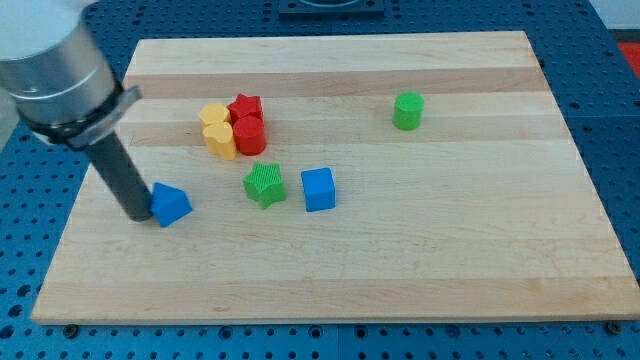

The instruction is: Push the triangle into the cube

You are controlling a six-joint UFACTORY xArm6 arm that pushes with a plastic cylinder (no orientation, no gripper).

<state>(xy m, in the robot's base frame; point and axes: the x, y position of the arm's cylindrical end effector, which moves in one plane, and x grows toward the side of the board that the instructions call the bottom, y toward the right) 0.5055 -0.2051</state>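
Because the rod ends in a plain tip [137, 214] and carries no claw, nothing opens, closes or grips; contact alone moves a block. That tip rests on the bench [420, 270] at the lower left of the frame, touching the left side of the blue triangle [171, 204]. The blue cube [318, 189] sits to the right, near the frame centre, with the green star [264, 184] between them, slightly higher. This placement behind the triangle, opposite the cube, suits a rightward push. The star probably obstructs a straight path.
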